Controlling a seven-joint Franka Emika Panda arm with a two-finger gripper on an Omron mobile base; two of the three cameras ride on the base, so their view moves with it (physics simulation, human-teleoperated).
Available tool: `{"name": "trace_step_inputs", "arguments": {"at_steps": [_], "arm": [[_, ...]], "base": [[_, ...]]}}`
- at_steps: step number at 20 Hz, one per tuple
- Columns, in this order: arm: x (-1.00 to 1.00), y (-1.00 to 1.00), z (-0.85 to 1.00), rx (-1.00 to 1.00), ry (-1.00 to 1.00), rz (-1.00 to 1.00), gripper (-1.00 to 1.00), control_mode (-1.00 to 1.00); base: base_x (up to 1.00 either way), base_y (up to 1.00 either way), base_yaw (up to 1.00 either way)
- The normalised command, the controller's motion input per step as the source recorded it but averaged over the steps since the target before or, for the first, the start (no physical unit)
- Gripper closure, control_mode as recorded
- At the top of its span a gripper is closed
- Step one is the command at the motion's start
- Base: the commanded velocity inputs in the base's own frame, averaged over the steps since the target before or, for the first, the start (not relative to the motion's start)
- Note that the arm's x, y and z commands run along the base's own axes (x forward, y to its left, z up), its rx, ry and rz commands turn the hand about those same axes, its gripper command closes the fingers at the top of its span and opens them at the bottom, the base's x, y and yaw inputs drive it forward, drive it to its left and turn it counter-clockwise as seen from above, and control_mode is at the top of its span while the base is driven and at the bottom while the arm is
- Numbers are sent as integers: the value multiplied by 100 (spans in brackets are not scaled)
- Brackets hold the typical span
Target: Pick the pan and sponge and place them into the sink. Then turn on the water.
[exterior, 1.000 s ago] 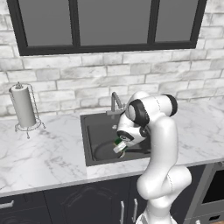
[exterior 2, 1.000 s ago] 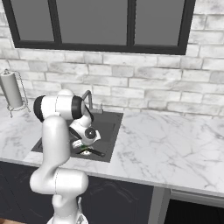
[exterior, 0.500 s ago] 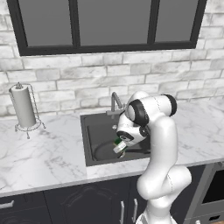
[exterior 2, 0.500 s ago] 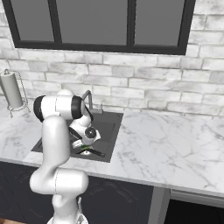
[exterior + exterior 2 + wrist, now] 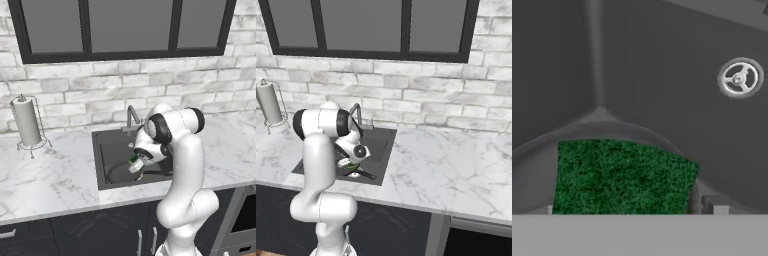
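The dark pan lies in the sink, its thin handle pointing to the basin's front right. In the hand view the green sponge is held above the pan. My gripper hangs low in the basin, closed on the sponge. One fingertip presses on each side of it. From the base views the gripper points down at the pan with the sponge as a green patch at its fingertips. The grey faucet runs no water.
The silver drain sits on the bare sink floor beyond the pan. A paper towel holder stands on the marble counter to the left of the sink. The brick wall and a window rise behind the faucet.
The jaws still hold the sponge above the pan. The arm has hardly moved.
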Motion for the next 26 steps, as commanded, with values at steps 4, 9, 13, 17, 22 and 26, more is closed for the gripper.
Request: {"name": "trace_step_inputs", "arguments": {"at_steps": [4, 9, 13, 17, 22, 26], "arm": [[-6, 14, 1, 5, -10, 5, -100, -100], [-7, -1, -39, -1, -9, 5, -100, -100], [-1, -18, -45, -5, -6, 5, -100, -100], [-2, -26, -44, -7, -4, 6, -100, -100], [-14, -45, -41, -7, 3, 3, -100, -100], [-22, -47, -49, -6, 6, 0, -100, -100]], "base": [[0, 0, 0], [0, 0, 0], [0, 0, 0], [0, 0, 0], [0, 0, 0], [0, 0, 0]]}}
